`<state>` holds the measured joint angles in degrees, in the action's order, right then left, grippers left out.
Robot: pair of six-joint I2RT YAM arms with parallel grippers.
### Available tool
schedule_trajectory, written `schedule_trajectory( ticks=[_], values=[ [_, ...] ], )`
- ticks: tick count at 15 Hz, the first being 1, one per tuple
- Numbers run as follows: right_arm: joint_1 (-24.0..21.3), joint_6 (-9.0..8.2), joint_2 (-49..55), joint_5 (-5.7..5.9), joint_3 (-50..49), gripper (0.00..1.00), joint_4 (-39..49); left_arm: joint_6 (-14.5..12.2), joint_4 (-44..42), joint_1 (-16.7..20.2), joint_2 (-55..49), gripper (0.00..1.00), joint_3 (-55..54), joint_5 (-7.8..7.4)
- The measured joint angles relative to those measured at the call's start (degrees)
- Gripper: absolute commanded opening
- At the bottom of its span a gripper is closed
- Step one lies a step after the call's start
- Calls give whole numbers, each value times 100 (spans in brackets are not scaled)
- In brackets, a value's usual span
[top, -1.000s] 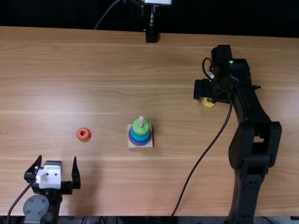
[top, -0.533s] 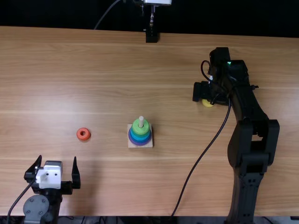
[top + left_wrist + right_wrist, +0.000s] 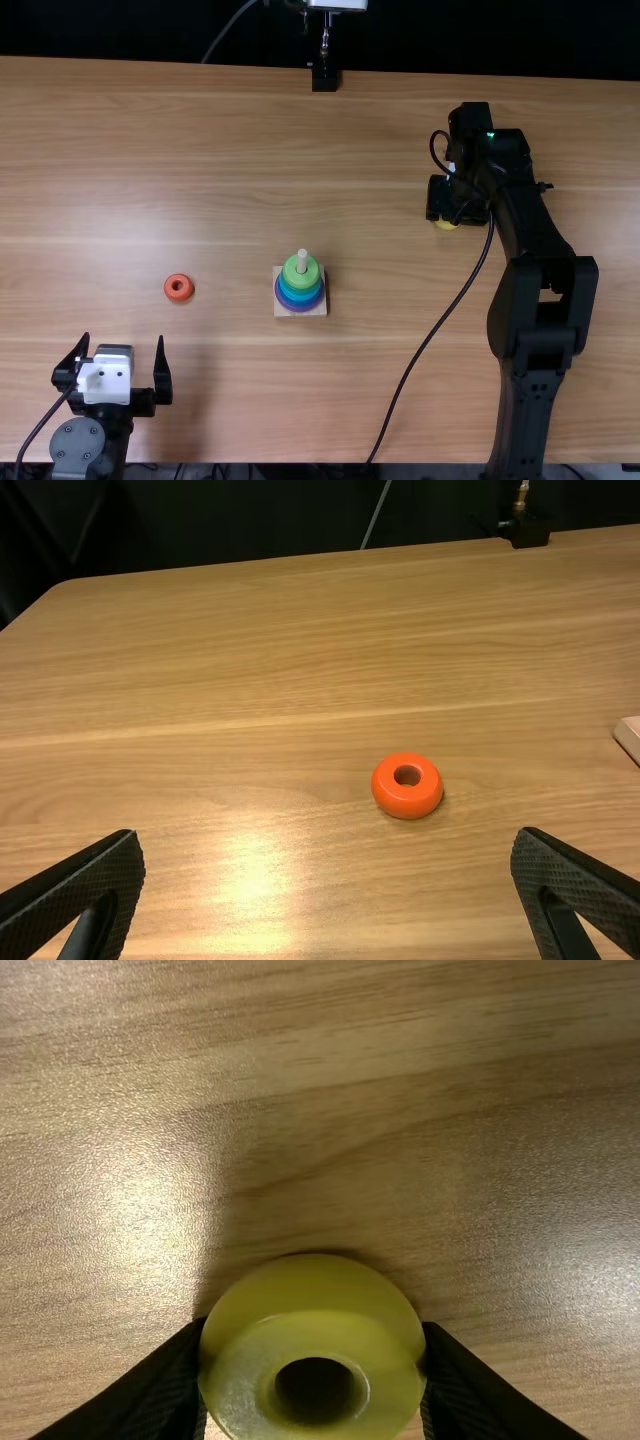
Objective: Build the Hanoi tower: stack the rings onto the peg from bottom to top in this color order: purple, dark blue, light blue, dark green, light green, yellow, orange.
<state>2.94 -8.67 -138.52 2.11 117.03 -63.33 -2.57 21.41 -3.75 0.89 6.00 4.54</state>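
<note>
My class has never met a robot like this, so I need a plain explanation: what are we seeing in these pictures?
Two black robot arms work at a wooden table. The top view comes from a fixed camera looking steeply down; each wrist view comes from a camera on one arm, just behind its fingers.

Near the middle stands a peg on a square wooden base, with purple, blue and green rings stacked around it. Off to the left lies an orange ring.

The left arm holds nothing, its fingers apart. The right arm has its fingers against both sides of a yellow ring.
</note>
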Motion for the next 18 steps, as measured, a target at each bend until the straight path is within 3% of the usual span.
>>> schedule_trajectory(
  ticks=[6,9,13,16,18],
  values=[
    [28,90,363,2,-4,0,-9,0,2,-2,0,100,0,0],
    [262,334,1093,2,-7,0,0,0,0,0,0,100,0,-4],
    [984,675,1805,-15,-4,0,-240,4,-2,0,0,100,0,0],
    [1572,737,2096,-22,-4,0,-702,7,0,-2,0,100,0,-2],
    [2061,745,2345,-109,-4,0,-1019,0,0,0,0,100,0,-2]
  ],
)
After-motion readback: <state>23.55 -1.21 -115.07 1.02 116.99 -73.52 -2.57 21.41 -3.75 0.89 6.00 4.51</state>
